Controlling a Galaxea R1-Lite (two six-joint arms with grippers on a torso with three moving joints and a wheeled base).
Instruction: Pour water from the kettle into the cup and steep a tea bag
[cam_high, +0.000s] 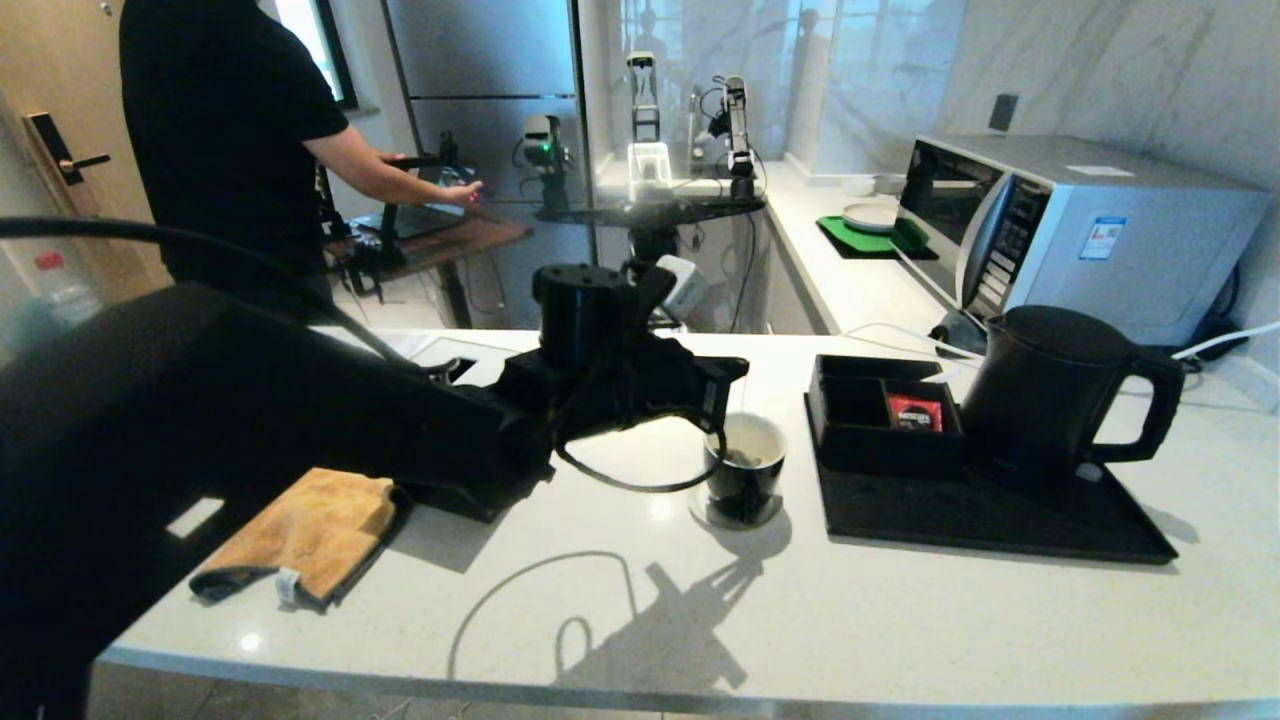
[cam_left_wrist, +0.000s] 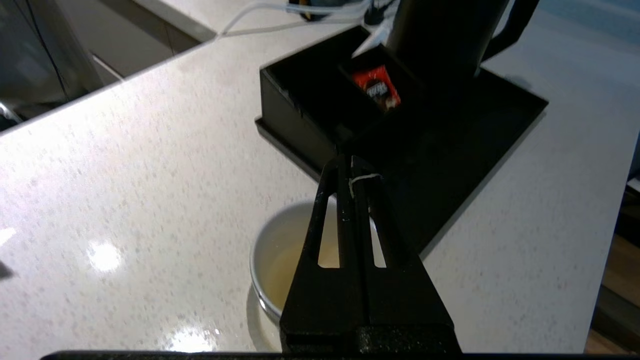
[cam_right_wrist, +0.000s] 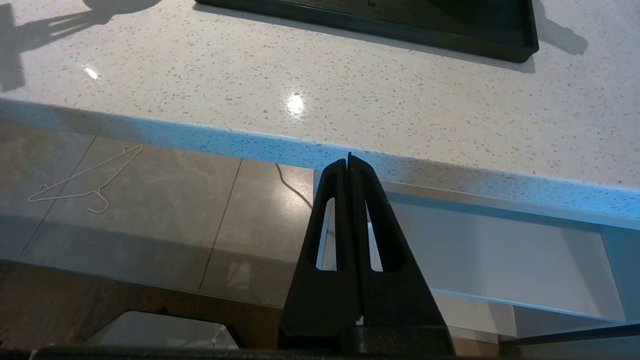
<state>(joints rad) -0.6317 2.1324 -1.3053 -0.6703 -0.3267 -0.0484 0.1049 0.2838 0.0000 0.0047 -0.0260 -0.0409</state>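
Observation:
The small black cup (cam_high: 745, 480) with a white inside stands on the counter left of the black tray (cam_high: 960, 520). My left gripper (cam_high: 721, 418) hangs just above the cup's rim, shut on the thin white string (cam_left_wrist: 364, 177) of the tea bag (cam_high: 740, 457), which shows as a greyish lump inside the cup. In the left wrist view, pale yellowish water (cam_left_wrist: 285, 270) lies in the cup (cam_left_wrist: 272, 235), and my fingers hide the bag. The matte black kettle (cam_high: 1050, 400) stands upright on the tray. My right gripper (cam_right_wrist: 349, 161) is shut on nothing, parked above the counter's front edge.
A black compartment box (cam_high: 850, 400) with a red sachet (cam_high: 915, 412) sits on the tray beside the kettle. An orange cloth (cam_high: 310, 530) lies at the front left. A microwave (cam_high: 1080, 220) stands behind the kettle. A person (cam_high: 230, 130) stands at the far left.

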